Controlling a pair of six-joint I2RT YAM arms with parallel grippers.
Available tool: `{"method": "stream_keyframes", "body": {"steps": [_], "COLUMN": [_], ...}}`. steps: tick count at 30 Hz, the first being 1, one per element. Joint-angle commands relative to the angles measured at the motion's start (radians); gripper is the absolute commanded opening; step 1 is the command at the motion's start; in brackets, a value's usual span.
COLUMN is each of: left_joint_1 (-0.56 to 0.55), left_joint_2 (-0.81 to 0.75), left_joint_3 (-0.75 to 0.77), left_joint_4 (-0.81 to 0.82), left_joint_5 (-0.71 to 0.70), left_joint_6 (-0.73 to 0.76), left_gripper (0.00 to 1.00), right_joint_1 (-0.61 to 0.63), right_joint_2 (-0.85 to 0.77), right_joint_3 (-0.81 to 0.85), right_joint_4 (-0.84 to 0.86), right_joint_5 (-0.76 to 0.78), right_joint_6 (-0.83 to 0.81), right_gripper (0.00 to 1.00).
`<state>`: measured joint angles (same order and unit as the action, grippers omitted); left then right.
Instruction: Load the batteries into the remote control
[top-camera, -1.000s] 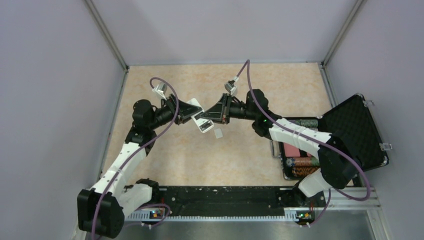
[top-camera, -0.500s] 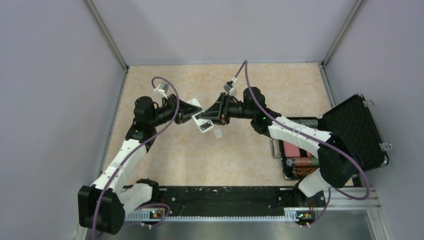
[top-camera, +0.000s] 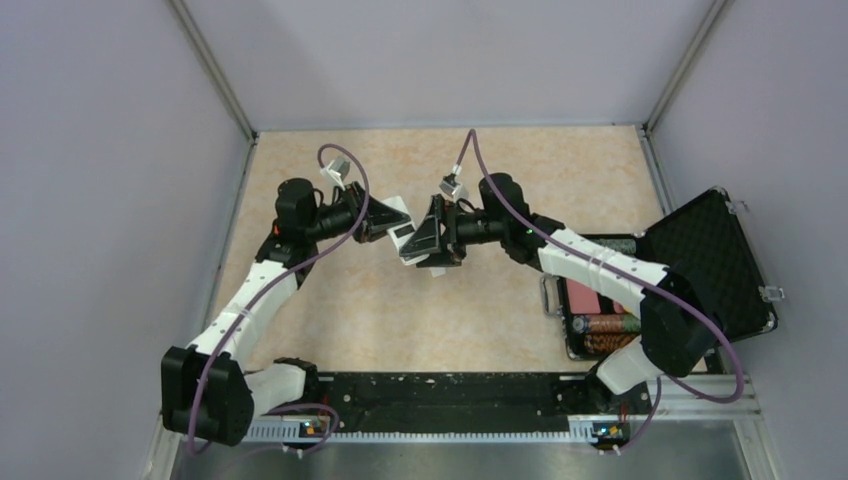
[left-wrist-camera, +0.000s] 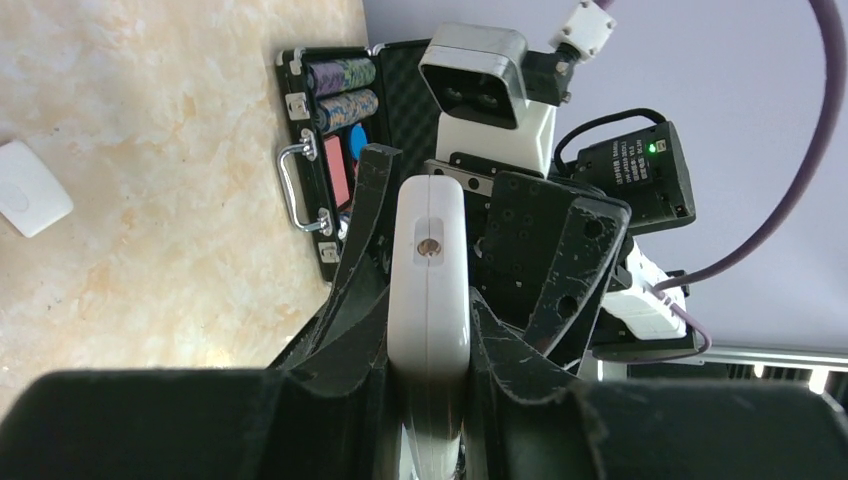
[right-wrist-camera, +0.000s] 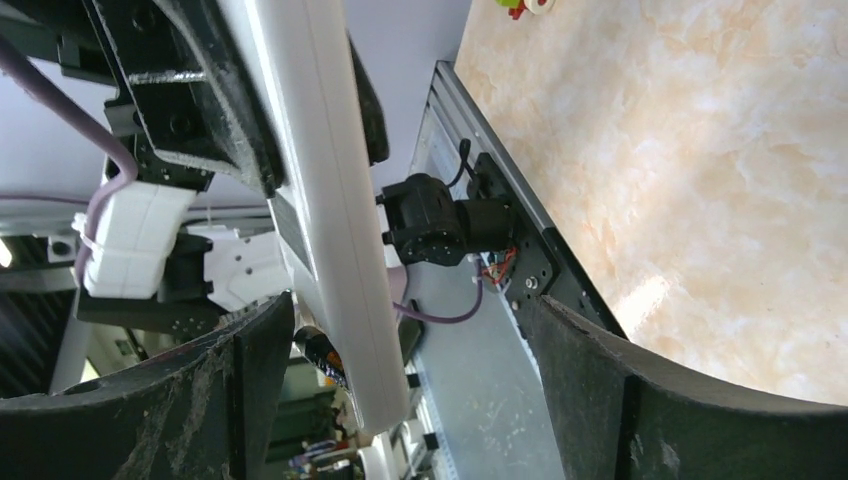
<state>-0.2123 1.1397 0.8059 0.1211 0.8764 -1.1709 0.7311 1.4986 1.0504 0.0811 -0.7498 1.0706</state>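
Remote control (left-wrist-camera: 430, 270) gripped in left pincer (top-camera: 395, 228), right pincer (right-wrist-camera: 407, 310) gaping around it; loading seemingly unfinished, cover (left-wrist-camera: 30, 190) off.

This is a robotics lab test cell, not a home or a shop; plain lilac wall panels (top-camera: 440, 60) close in three sides, joined by bare aluminium corner posts (top-camera: 215, 75); a beige marble-patterned tabletop (top-camera: 400, 310) forms the floor of the enclosure; a black slotted mounting rail (top-camera: 450, 390) runs along its near edge, carrying a white-and-black left robot arm (top-camera: 250, 300) and a matching right robot arm (top-camera: 600, 265); loose purple cables (top-camera: 355, 185) loop to the wrists (one wrist bears a grey box camera (left-wrist-camera: 478, 80)); small circuit boards with lit indicators (top-camera: 312, 428) sit exposed below the rail.
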Motion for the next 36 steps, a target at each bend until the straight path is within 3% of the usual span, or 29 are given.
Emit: {"method": "stream_keyframes", "body": {"steps": [1, 17, 28, 36], "left_joint_1": [-0.001, -0.001, -0.002, -0.002], "left_joint_2": [0.018, 0.046, 0.061, 0.060], "left_joint_3": [0.056, 0.069, 0.117, 0.123], "left_joint_4": [0.029, -0.031, -0.175, -0.190], "left_joint_5": [0.051, 0.087, 0.073, 0.087], "left_joint_6": [0.014, 0.037, 0.107, 0.115], "left_gripper": [0.00, 0.00, 0.00, 0.00], "right_joint_1": [0.004, 0.009, 0.029, 0.029], "right_joint_2": [-0.034, -0.027, 0.005, 0.019], "right_joint_3": [0.074, 0.080, 0.106, 0.094], "right_joint_4": [-0.041, -0.053, -0.106, -0.103], "right_joint_5": [-0.053, -0.070, -0.055, -0.050], "right_joint_6": [-0.107, -0.153, -0.191, -0.176], "right_gripper": [0.86, 0.84, 0.81, 0.63]}}
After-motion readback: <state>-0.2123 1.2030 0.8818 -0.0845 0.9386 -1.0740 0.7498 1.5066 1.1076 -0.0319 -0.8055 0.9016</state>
